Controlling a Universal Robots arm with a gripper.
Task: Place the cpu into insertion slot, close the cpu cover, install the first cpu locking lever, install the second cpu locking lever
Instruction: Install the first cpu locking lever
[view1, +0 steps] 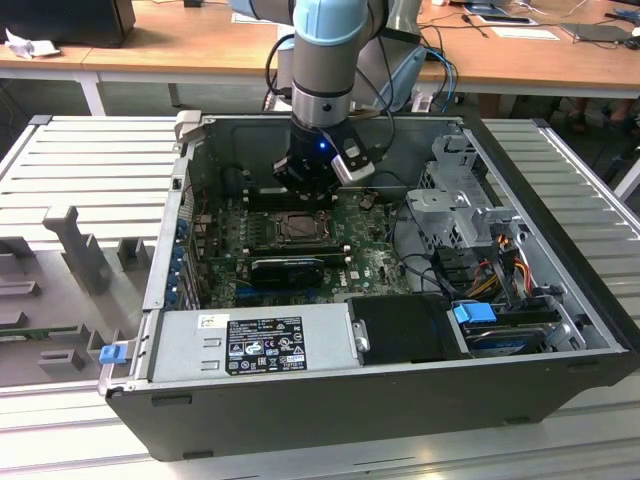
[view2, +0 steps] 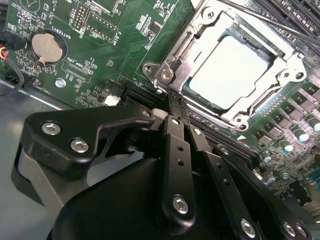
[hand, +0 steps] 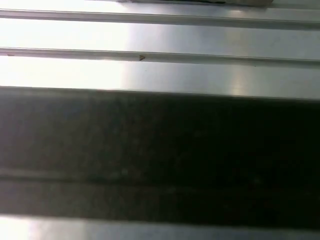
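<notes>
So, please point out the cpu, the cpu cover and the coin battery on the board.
cpu (view2: 232, 67), second wrist view, middle of its pale face.
cpu cover (view2: 186, 44), second wrist view, metal frame edge beside the chip.
coin battery (view2: 48, 46), second wrist view, centre of its round top.

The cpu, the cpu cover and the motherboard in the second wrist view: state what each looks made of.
The cpu: apparently metal, with a pale, smooth matte face that catches the light evenly.
The cpu cover: looks like stamped sheet metal, silvery and shiny, with bright glints along its bent edges.
The motherboard: likely laminate circuit board with a glossy green coating, fine traces and white print.
</notes>
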